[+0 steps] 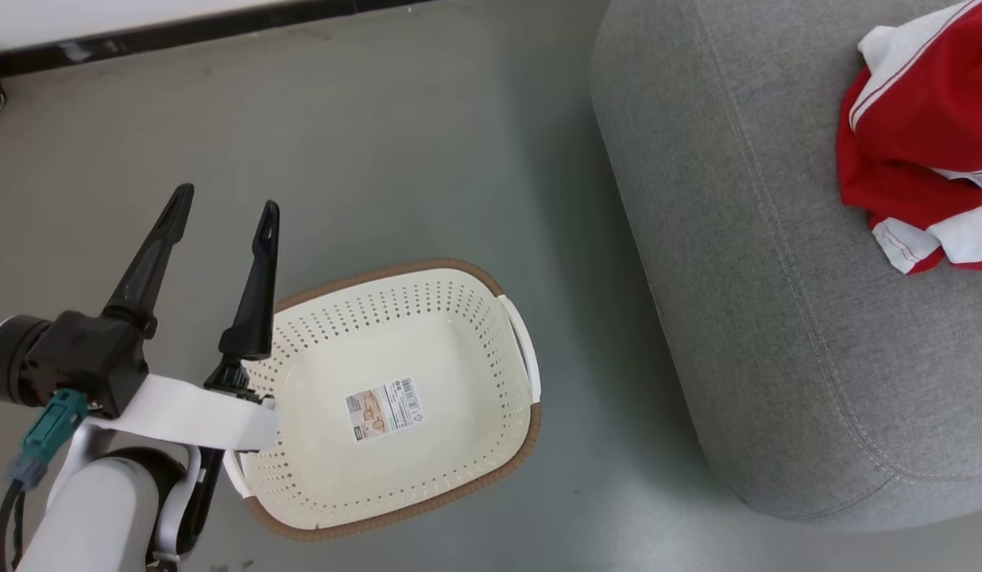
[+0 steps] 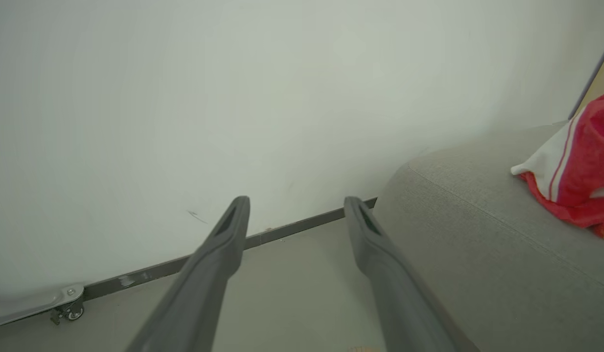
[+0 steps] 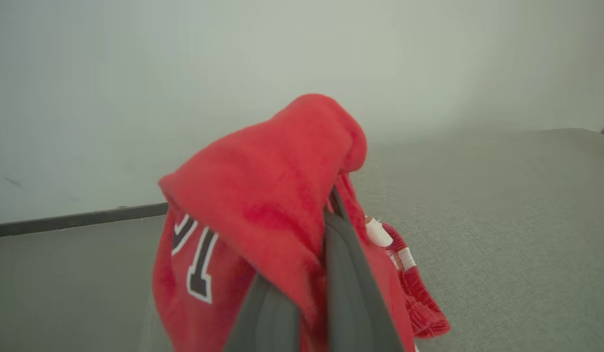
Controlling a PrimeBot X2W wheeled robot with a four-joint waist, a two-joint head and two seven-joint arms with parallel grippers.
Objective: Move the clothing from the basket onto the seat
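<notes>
Left gripper (image 1: 227, 200): hovers by the basket (image 1: 396, 310) on the floor, jaws spread wide, holding nothing. Right gripper (image 3: 326, 215): pinches red clothing (image 3: 272, 195) between fingers pressed together (navy-and-white number showing on the draped fabric), above the grey seat (image 1: 777, 278). In head view, red-and-white fabric over the seat's right end.

Open floor (image 1: 602, 381) between basket (image 1: 475, 318) and seat (image 1: 737, 278)
</notes>
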